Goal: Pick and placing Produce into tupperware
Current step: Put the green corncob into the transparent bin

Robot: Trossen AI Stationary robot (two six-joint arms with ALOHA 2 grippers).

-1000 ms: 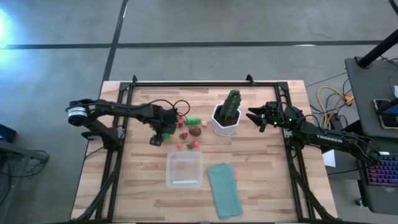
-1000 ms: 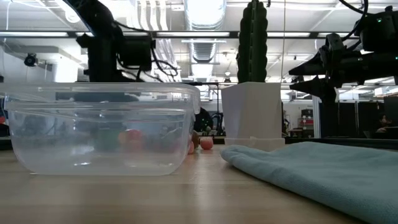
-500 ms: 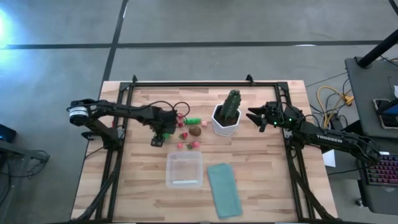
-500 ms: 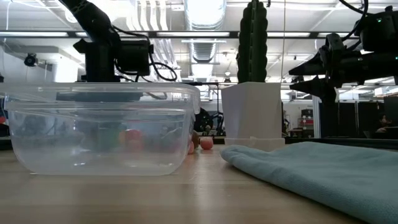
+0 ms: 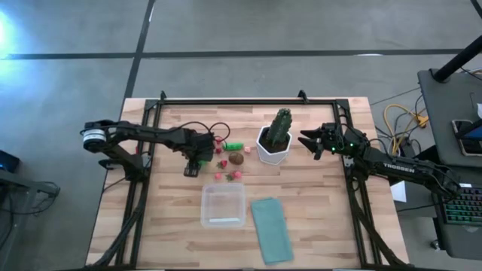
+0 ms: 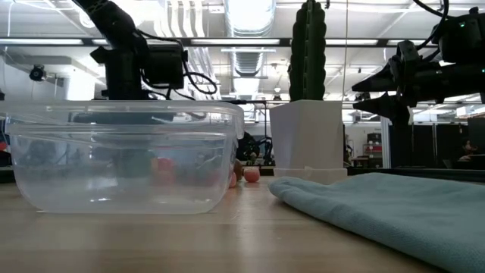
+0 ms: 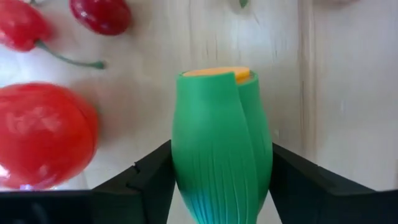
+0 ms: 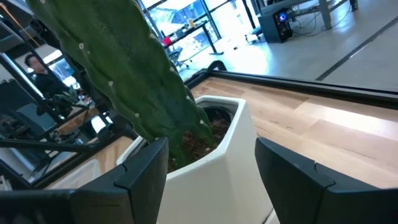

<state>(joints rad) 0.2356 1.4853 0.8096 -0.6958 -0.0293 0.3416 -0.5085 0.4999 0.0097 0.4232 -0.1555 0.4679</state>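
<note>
**Left gripper brackets a green piece; tub sits empty**

High view: the left gripper (image 5: 203, 156) is down over the produce (image 5: 228, 159), a scatter of small pieces near the table's middle, left of the cactus (image 5: 281, 126) in its white pot (image 5: 271, 153). The clear tub (image 5: 223, 205) lies nearer the front edge, apart from the produce, with a teal cloth (image 5: 270, 229) just to its right. The right gripper (image 5: 307, 140) hangs beside the pot, on the far side from the produce.

Low view: the tub (image 6: 121, 158) fills the foreground with nothing inside; red pieces (image 6: 251, 174) show on the table behind it. The right gripper (image 6: 364, 86) hangs with its fingers spread, holding nothing.

Left wrist view: a green ribbed piece with an orange tip (image 7: 221, 142) stands between the two dark fingers (image 7: 143, 186), which flank it closely on both sides; whether they press it cannot be told. A red tomato (image 7: 43, 144) and cherries (image 7: 99, 15) lie beside it on the wood.

Right wrist view: the pot (image 8: 211, 155) and cactus (image 8: 118, 68) sit ahead of the parted fingers (image 8: 295, 177).
</note>
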